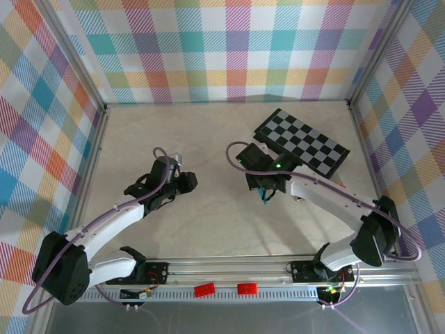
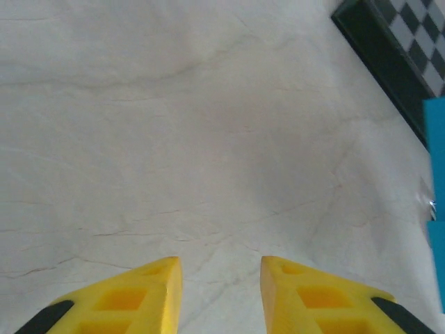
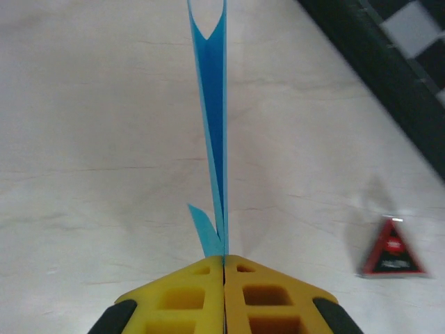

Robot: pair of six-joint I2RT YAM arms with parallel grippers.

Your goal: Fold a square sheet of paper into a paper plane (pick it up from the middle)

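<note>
My right gripper (image 3: 224, 257) is shut on the cyan-blue sheet of paper (image 3: 217, 125), which is folded narrow with a centre crease. It shows edge-on and runs straight out from the fingertips, with a small flap splayed to the left. From above, this gripper (image 1: 264, 196) hovers over mid-table with a sliver of the paper (image 1: 264, 202) under it. My left gripper (image 1: 188, 182) sits to its left, apart from the paper. In the left wrist view this gripper (image 2: 221, 261) is open over bare table, and the paper's edge (image 2: 437, 209) lies at the far right.
The black-and-grey checkered board (image 1: 302, 142) lies at the back right, just behind my right gripper, and shows as the board (image 2: 389, 42) in the left wrist view. A small red-and-black triangular piece (image 3: 393, 250) rests on the table right of my right gripper. Plaid walls enclose the table.
</note>
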